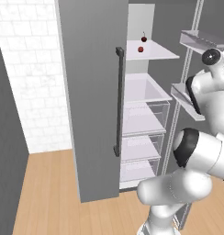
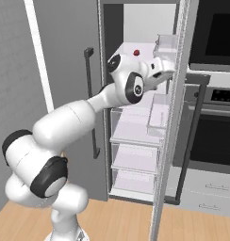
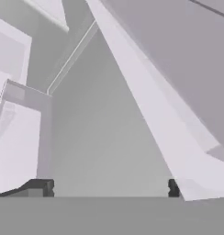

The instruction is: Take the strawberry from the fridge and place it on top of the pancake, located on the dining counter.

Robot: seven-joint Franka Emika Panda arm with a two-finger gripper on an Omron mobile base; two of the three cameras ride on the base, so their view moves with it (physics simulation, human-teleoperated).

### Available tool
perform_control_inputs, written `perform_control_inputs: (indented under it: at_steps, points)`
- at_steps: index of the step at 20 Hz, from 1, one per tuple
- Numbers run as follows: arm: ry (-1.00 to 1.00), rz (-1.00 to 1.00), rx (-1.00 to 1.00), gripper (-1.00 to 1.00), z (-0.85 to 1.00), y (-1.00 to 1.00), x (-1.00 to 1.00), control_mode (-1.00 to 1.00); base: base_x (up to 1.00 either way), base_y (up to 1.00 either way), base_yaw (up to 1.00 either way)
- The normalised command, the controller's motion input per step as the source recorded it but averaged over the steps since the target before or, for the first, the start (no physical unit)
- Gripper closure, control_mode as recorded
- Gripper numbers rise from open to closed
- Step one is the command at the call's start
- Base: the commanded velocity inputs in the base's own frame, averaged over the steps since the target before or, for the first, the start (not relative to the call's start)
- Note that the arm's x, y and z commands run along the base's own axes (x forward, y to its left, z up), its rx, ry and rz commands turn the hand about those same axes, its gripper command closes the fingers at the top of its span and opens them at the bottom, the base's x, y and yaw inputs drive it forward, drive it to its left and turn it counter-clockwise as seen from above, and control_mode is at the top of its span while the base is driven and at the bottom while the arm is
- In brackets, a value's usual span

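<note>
The fridge has its left door shut and its right door swung open. On its upper white shelf lies the strawberry, tiny and bright red, with a darker stemmed red fruit just behind it. A small red fruit shows on that shelf past my arm; which of the two it is I cannot tell. My hand is raised at shelf height, close to the open door's bins. My gripper is open, with nothing between its fingertips. The pancake and the dining counter are out of view.
White shelves and clear drawers fill the lower fridge. The open door's bins jut out beside my arm. A black-windowed wall oven stands right of the fridge. A white tiled wall and wooden floor lie to the left.
</note>
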Motion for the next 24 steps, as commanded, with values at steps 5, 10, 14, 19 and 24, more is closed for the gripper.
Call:
perform_control_inputs:
  at_steps: [5, 10, 14, 19, 24]
  points:
    - [-0.1, 0.01, 0.09, -1.0, 0.0, -0.45, -0.3, -1.0, 0.0, 0.0, 0.0]
    - [-0.01, 0.04, 0.02, -1.0, 0.0, 0.29, -0.77, -1.0, 0.0, 0.0, 0.0]
    - [0.0, 0.0, 0.04, -1.0, 0.0, 0.69, -0.72, -1.0, 0.0, 0.0, 0.0]
    - [0.0, 0.0, 0.07, -1.0, -0.04, 0.94, -0.56, -1.0, 0.0, 0.0, 0.0]
    - [0.0, 0.03, 0.09, -1.0, -0.13, 0.98, -0.54, -1.0, 0.0, 0.0, 0.0]
